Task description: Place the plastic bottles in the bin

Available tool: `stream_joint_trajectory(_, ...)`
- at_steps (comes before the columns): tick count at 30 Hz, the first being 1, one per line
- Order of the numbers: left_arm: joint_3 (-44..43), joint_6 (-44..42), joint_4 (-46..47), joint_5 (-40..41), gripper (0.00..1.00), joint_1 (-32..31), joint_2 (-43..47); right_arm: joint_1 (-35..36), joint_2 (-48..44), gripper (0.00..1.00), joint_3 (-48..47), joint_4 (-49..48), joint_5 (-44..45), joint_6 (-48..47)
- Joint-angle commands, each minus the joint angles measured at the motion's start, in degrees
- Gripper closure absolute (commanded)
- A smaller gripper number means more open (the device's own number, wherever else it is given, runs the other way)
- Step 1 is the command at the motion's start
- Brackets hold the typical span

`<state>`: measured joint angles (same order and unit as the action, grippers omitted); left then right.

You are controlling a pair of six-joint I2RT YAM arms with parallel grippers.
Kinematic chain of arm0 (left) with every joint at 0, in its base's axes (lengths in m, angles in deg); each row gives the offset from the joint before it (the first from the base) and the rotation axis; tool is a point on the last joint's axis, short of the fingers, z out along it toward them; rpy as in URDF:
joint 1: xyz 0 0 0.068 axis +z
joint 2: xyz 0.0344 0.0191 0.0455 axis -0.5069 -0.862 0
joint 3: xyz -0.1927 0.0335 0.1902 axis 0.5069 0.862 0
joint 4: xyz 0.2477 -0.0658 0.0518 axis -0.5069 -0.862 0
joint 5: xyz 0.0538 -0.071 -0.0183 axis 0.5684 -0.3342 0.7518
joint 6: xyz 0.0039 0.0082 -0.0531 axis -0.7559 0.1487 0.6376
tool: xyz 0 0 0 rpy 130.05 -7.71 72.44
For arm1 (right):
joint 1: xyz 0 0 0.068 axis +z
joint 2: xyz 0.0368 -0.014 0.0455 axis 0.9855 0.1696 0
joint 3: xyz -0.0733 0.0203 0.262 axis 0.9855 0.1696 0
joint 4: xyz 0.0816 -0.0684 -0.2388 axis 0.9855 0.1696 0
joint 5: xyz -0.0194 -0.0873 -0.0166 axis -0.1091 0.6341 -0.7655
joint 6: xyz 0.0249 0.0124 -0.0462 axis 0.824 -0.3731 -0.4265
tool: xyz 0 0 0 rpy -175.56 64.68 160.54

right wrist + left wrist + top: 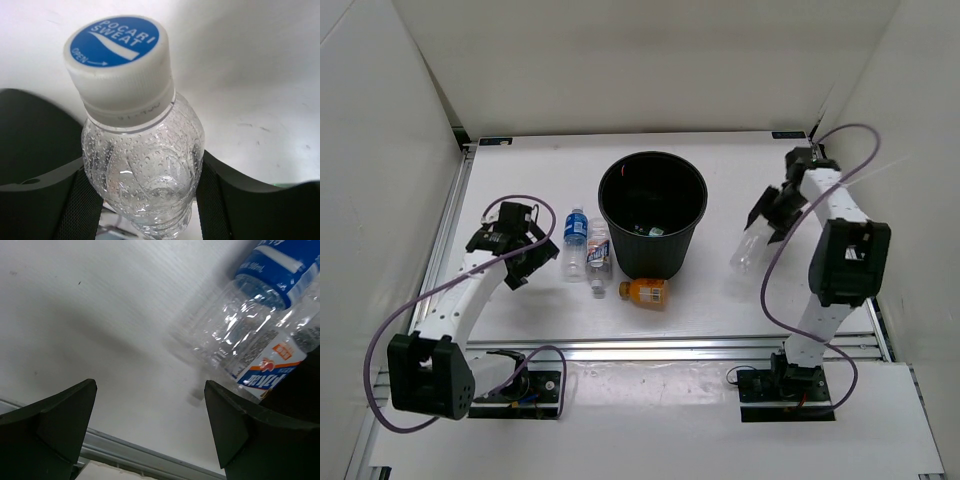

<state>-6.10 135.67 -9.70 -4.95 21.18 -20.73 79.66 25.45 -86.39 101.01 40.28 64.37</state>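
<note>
The right gripper (767, 213) is clamped on the plain clear bottle (747, 250) near the table's (720, 300) right side, well apart from the bin (650, 255). In the right wrist view its black fingers (82, 200) press both sides of the ribbed, droplet-beaded body just below the neck. The white cap (120, 65) carries a blue top reading "POCARI SWEAT". Whether the bottle is clear of the table cannot be told.

The round black bin stands open at mid-table, something green (655, 230) showing at its bottom. Bare white surface lies between it and the held bottle. The right arm sits close to the enclosure's right wall (920, 200).

The blue-labelled bottle (575, 243) and white-labelled bottle (598, 258) lie side by side just left of the bin. The short orange bottle (645, 292) lies at its near foot.

The left gripper (525, 255) hangs beside them, jaws spread wide and empty. Open table runs to the near metal rail (670, 348).
</note>
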Motion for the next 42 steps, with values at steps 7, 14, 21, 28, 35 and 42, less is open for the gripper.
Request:
stream_joint_trajectory(7, -8.09, -3.77, 3.59, -3.05, 0.00, 0.23, -6.67, -3.73, -9.50, 0.76, -33.30, 2.20, -11.81, 7.60)
stream_joint_trajectory(14, -12.92, -6.23, 5.62, -8.95, 0.00, -0.91, -12.99, 3.64, -5.82, 0.66, -49.23, -11.09, -23.87, 8.85)
stream_joint_trajectory(21, -18.99, -6.85, 5.62, -8.95, 0.00, -1.44, -19.41, 15.60, -0.63, 0.00, -51.43, -8.74, -27.73, 2.43)
stream_joint_trajectory(28, -21.81, -8.79, 6.75, -7.80, 0.00, -3.20, -24.07, 12.10, -7.74, 0.00, -43.29, -6.61, -26.32, -0.55)
stream_joint_trajectory(35, -21.29, -10.98, 8.87, -6.48, 0.00, -3.82, -29.43, 9.63, -11.34, 0.00, -39.74, -4.24, -28.35, -2.66)
stream_joint_trajectory(42, -21.81, -10.98, 9.40, -8.06, 0.00, -3.82, -35.40, 8.49, -13.10, 0.00, -38.95, -3.01, -29.67, -2.66)
